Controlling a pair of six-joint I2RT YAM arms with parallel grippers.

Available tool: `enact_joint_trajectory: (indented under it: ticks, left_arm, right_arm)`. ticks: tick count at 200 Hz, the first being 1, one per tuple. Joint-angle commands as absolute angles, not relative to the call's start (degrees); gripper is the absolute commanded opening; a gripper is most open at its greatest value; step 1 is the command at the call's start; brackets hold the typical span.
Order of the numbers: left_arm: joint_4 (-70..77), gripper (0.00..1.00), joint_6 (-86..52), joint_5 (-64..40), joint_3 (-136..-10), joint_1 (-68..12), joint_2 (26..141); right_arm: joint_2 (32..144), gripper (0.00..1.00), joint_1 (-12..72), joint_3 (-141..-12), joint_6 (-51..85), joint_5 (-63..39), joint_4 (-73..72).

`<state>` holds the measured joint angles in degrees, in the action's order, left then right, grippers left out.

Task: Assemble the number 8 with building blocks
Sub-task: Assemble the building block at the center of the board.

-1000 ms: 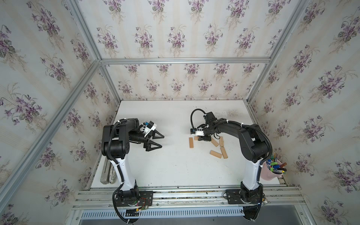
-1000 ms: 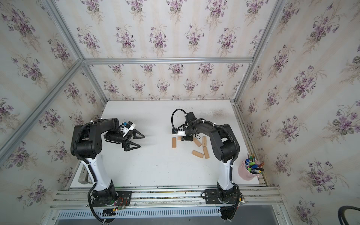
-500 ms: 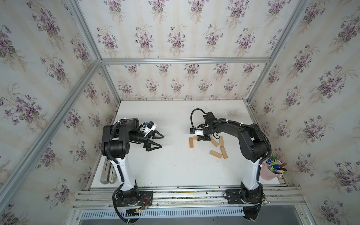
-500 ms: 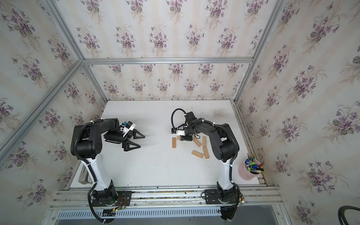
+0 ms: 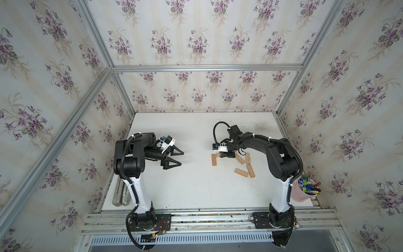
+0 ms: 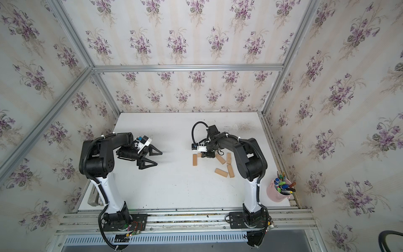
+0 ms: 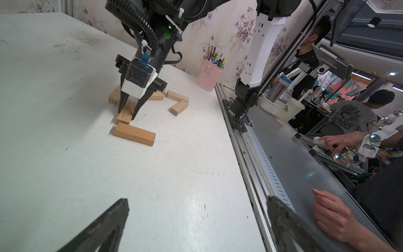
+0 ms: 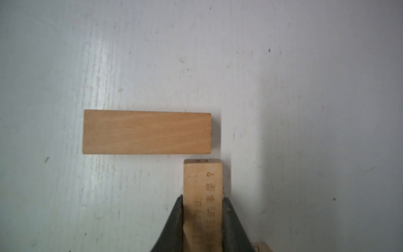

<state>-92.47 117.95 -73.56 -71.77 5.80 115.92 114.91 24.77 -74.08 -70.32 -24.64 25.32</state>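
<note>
My right gripper (image 8: pixel 202 197) points down at the table, shut on a tan building block (image 8: pixel 202 181) with printed marks, one finger against each long side. The block's free end sits just off the corner of a plain block (image 8: pixel 147 132) lying crosswise. In both top views that plain block (image 5: pixel 214 159) (image 6: pixel 195 160) is left of the right gripper (image 5: pixel 226 155) (image 6: pixel 207 155). Several more blocks (image 5: pixel 241 172) (image 6: pixel 221 172) lie scattered to its right. The number 8 is not in view. My left gripper (image 5: pixel 177 158) (image 7: pixel 197 199) hovers open and empty at table left.
A pink cup of pens (image 5: pixel 303 193) (image 7: pixel 208 76) stands at the front right corner. Two long grey slabs (image 5: pixel 120 194) lie along the left edge. The aluminium rail (image 7: pixel 246 157) borders the table's front, with people's hands beyond it.
</note>
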Motion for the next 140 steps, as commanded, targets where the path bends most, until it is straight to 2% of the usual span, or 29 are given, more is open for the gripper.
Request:
enact_joint_trajectory:
  ticks: [1, 52, 66, 98, 103, 108, 111, 113, 140]
  left_arm:
    - [-102.2, 1.0, 139.8, -73.8, -71.9, 5.9, 115.8]
    - [-102.2, 1.0, 139.9, -73.8, -72.0, 5.9, 115.8]
    - [-102.2, 0.99, 139.9, -73.8, -72.0, 5.9, 115.8]
    - [-102.2, 1.0, 139.9, -73.9, -71.9, 5.9, 115.8]
    - [-102.3, 1.0, 139.9, -73.8, -71.9, 5.9, 115.8]
    - [-102.2, 1.0, 139.9, -73.9, -71.9, 5.9, 115.8]
    - [-102.2, 0.99, 139.9, -73.9, -72.0, 5.9, 115.8]
    - [-102.2, 1.0, 139.9, -73.8, -72.0, 5.9, 115.8]
    - [-102.3, 1.0, 139.9, -73.9, -72.0, 5.9, 115.8]
  right_arm:
    - [115.7, 0.27, 24.9, -74.2, -70.8, -25.3, 27.6]
    - [116.2, 0.29, 24.9, -74.3, -68.8, -25.9, 27.0]
    - [116.1, 0.33, 24.8, -74.3, -68.5, -26.0, 27.0]
    - [116.1, 0.56, 24.4, -74.1, -68.5, -26.1, 26.9]
    - [116.0, 0.65, 24.3, -74.1, -68.5, -26.0, 26.8]
    - [115.9, 0.79, 24.2, -74.1, -68.2, -26.0, 26.6]
    - [115.8, 0.96, 24.1, -74.1, -68.1, -26.1, 26.5]
    - [115.8, 0.99, 24.0, -74.1, -67.9, -26.1, 26.5]
    - [114.0, 1.0, 22.4, -75.7, -65.1, -28.5, 25.3]
